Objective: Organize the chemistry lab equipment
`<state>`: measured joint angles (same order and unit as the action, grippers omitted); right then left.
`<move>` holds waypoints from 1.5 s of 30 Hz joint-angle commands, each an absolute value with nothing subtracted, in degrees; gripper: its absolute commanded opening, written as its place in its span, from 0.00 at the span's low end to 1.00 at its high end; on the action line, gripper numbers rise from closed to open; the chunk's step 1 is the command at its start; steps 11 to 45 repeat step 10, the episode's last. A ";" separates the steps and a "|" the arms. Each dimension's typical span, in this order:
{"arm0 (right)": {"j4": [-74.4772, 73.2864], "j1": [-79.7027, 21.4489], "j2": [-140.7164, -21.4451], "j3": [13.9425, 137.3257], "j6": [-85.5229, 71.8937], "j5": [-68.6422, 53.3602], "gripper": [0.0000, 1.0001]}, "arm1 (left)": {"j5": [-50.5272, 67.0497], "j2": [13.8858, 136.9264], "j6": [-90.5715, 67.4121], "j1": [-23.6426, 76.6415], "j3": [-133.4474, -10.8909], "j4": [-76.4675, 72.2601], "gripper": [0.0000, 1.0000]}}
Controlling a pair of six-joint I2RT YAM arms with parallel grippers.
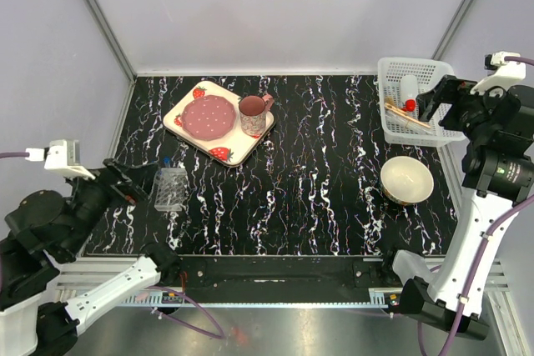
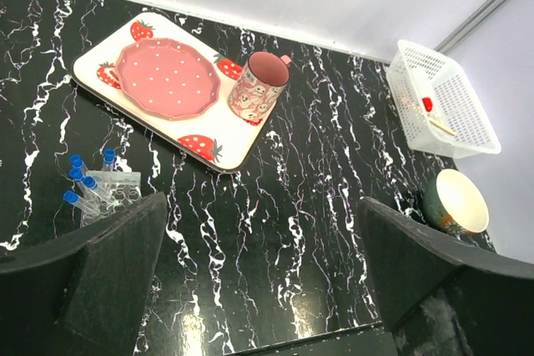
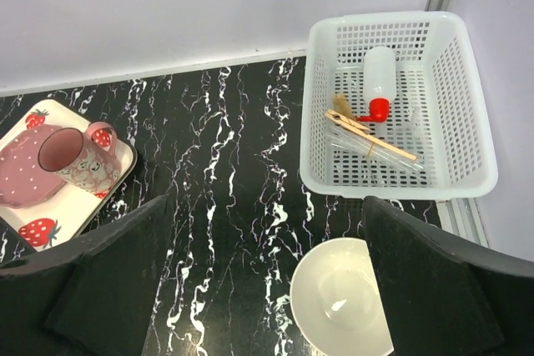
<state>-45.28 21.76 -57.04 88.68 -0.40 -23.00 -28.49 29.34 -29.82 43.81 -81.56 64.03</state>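
I have my left gripper (image 2: 263, 277) wide and empty near the tube rack (image 2: 107, 193), my right gripper (image 3: 263, 268) wide and empty near the bowl (image 3: 342, 299) and basket (image 3: 392, 183).

Tabletop (image 1: 317, 181): black marble-look surface with white veins running front to back. It is glossy, with soft glare patches toward the near edge. Back wall (image 1: 275, 6), left wall (image 1: 42, 64) and right wall (image 1: 511, 6) are plain pale grey-lilac panels, joined at slanted metal struts (image 1: 98, 14). A silver slotted rail (image 1: 100, 266) runs along the near edge. Light is even and diffuse, shadows faint.
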 commanded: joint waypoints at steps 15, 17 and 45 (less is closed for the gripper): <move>-45.70 21.62 -56.42 91.41 -1.41 -24.43 1.00 | -29.53 27.16 -29.27 43.68 -84.90 65.30 0.99; -45.70 21.62 -56.42 91.41 -1.41 -24.43 1.00 | -29.53 27.16 -29.27 43.68 -84.90 65.30 0.99; -45.70 21.62 -56.42 91.41 -1.41 -24.43 1.00 | -29.53 27.16 -29.27 43.68 -84.90 65.30 0.99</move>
